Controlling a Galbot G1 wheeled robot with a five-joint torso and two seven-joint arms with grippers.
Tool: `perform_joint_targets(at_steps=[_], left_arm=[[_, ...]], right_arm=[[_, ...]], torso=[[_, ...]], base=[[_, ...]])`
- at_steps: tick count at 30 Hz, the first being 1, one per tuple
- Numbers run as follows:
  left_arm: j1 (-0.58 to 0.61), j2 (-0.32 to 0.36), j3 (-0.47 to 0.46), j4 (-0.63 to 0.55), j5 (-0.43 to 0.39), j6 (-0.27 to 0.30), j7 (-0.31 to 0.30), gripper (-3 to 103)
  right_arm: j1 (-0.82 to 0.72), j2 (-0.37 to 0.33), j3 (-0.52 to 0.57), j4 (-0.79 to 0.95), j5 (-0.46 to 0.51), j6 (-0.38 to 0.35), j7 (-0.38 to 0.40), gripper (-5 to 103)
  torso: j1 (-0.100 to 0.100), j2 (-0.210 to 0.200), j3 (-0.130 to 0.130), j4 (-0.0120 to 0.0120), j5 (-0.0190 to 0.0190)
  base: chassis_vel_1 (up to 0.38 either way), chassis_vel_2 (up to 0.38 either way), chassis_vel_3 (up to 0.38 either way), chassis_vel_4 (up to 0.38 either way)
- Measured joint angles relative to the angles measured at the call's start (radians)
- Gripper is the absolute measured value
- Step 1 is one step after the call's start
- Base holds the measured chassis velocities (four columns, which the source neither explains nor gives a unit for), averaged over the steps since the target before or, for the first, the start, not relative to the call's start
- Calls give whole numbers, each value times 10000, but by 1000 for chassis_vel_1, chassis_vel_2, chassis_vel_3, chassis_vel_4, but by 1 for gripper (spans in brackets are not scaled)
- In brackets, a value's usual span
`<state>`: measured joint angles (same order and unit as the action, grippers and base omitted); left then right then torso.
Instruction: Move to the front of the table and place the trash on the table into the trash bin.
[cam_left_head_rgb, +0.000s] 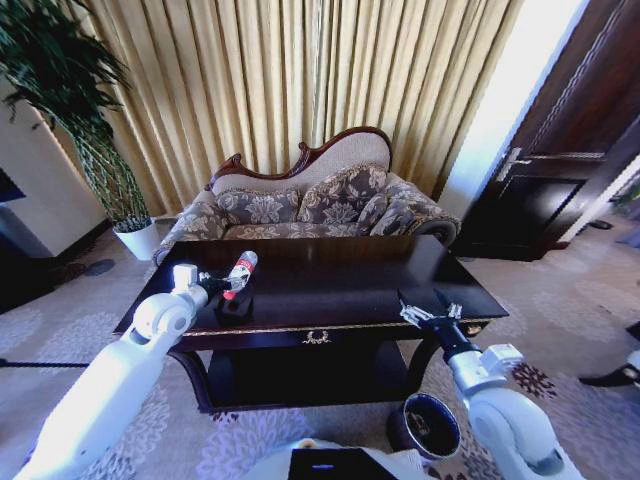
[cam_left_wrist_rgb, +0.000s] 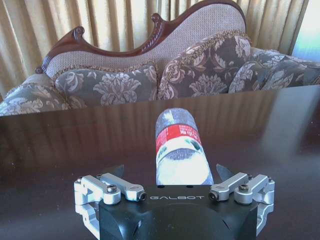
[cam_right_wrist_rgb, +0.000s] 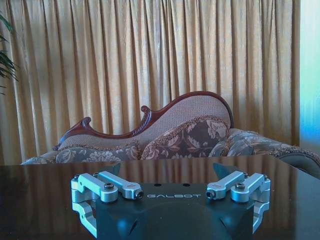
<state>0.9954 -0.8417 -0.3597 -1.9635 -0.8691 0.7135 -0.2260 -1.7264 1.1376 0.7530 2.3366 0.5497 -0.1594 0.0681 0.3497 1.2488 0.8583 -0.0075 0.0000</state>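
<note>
Left gripper (cam_left_wrist_rgb: 170, 172) is open around the plastic bottle (cam_left_wrist_rgb: 177, 147), fingers spread at its neck end; cap hidden, base pointing toward the sofa (cam_left_wrist_rgb: 150, 75), on the table (cam_left_head_rgb: 330, 285) near its left end. Right gripper (cam_left_head_rgb: 428, 308) hovers spread above the right front edge. Trash bin (cam_left_head_rgb: 425, 425) stands partly hidden below.

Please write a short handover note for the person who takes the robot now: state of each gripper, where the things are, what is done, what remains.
Left gripper: over the left part of the table, open around the bottle, which sticks out forward from between its fingers.
Right gripper: open, holding nothing, over the table's front right edge.
Trash bin: on the carpet in front of the table's right end, next to the right arm.
Done: robot is at the table, left gripper is at the bottle.
Left: grip the bottle and put it into the bin. I see no other trash on the tabletop.
</note>
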Motion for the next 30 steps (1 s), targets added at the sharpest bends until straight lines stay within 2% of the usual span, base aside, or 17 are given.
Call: perform_joint_targets(at_steps=[7, 8, 10, 12, 13, 15, 16, 17, 19, 20, 21, 23, 25, 26, 27, 30], left_arm=[[58, -118, 19, 135, 90, -6, 106, 100], [35, -130, 23, 165, 94, -8, 138, 103], [7, -144, 29, 204, 137, -12, 203, 94], [5, -146, 30, 210, 174, -12, 248, 94], [11, -149, 30, 210, 202, -13, 284, 83], [18, -153, 30, 210, 210, -14, 289, 83], [30, -163, 29, 210, 217, -14, 290, 72], [40, -170, 24, 210, 221, -15, 291, 72], [70, -184, -11, 211, 228, -21, 293, 61], [90, -187, -33, 209, 228, -24, 294, 61], [143, -190, -74, 195, 229, -29, 294, 51], [184, -191, -103, 176, 230, -31, 293, 51], [255, -191, -164, 129, 232, -61, 332, 43], [346, -191, -211, 86, 290, -322, 454, 40], [346, -191, -211, 86, 290, -322, 454, 40], [570, -155, -275, -3, 1137, -1489, 1188, 34]], right_arm=[[-11, -27, 5, 2, 8, 0, 4, 100], [-12, -39, 6, 12, 11, 0, 5, 100], [-6, -51, 6, 34, 20, 0, 6, 100], [-2, -57, 7, 41, 25, 0, 6, 100], [11, -62, 7, 46, 29, 0, 6, 100], [18, -62, 7, 47, 30, 0, 6, 100], [25, -64, 7, 49, 32, 0, 7, 100], [28, -71, 7, 49, 34, 0, 6, 100], [30, -98, 6, 43, 34, 0, 7, 100], [30, -119, 6, 40, 37, 0, 7, 100], [27, -168, 5, 38, 45, 0, 9, 100], [27, -203, 6, 36, 54, 0, 11, 100], [54, -247, 6, 32, 131, 0, 19, 100], [83, -279, 7, 46, 227, 0, 31, 100], [83, -279, 7, 46, 227, 0, 31, 100], [147, -364, -51, 161, 449, -16, 178, 100]], torso=[[0, 0, 0, 0, 0], [0, 0, 0, 1, 0], [0, -1, 0, 0, 0], [0, -1, 1, 0, -1], [0, 0, 0, 0, 0], [0, -1, 1, 0, 0], [0, 0, 1, 0, 0], [0, 0, 0, 0, 0], [0, 0, 0, 0, 0], [0, 0, 0, 0, 1], [0, 0, 0, 0, 0], [0, 0, 0, 0, 0], [0, 0, 0, 0, 0], [0, 0, 1, 1, 0], [0, 0, 1, 1, 0], [-1, 0, 0, 0, 0]], base=[[0, 0, 0, 0], [0, 0, 0, 0], [0, 0, 0, 0], [0, 0, 0, 0], [0, 0, 0, 0], [0, 0, 0, 0], [0, 0, 0, 0], [0, 0, 0, 0], [0, 0, 0, 0], [0, 0, 0, 0], [0, 0, 0, 0], [0, 0, 0, 0], [0, 0, 0, 0], [0, 0, 0, 0], [0, 0, 0, 0], [0, 0, 0, 0]])
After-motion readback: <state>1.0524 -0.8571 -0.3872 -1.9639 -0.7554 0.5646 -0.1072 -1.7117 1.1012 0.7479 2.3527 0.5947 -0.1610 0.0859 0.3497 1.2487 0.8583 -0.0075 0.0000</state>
